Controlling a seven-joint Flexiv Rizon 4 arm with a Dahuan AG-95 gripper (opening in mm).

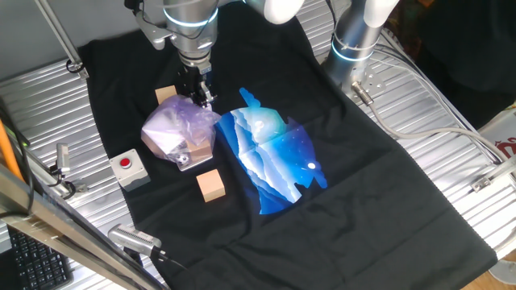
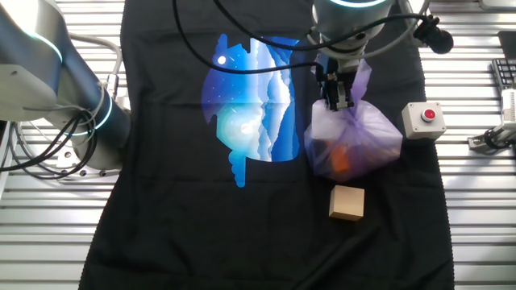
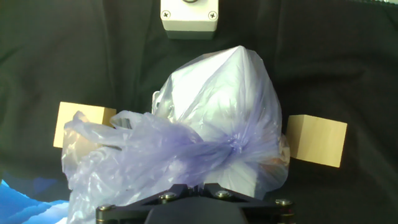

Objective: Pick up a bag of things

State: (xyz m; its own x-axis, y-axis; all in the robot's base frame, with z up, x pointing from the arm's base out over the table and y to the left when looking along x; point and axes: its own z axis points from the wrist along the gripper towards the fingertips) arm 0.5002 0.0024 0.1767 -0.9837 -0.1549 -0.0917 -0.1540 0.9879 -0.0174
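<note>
The bag of things (image 1: 173, 133) is a wrinkly, translucent pale purple plastic bag on the black cloth, with tan and white blocks showing through. It also shows in the other fixed view (image 2: 355, 141) and fills the hand view (image 3: 217, 118). My gripper (image 1: 201, 97) stands upright over the bag's far side. In the other fixed view the gripper (image 2: 336, 101) is closed on the bag's gathered, twisted neck. In the hand view the jaws meet at the gripper (image 3: 194, 186) with purple plastic pinched between them. The bag's body still seems to rest on the cloth.
A bare tan wooden cube (image 1: 211, 185) lies in front of the bag, and another (image 1: 165, 95) behind it. A grey box with a red button (image 1: 129, 167) stands left of the bag. The black cloth (image 1: 387, 201) has a blue-and-white print (image 1: 270, 157).
</note>
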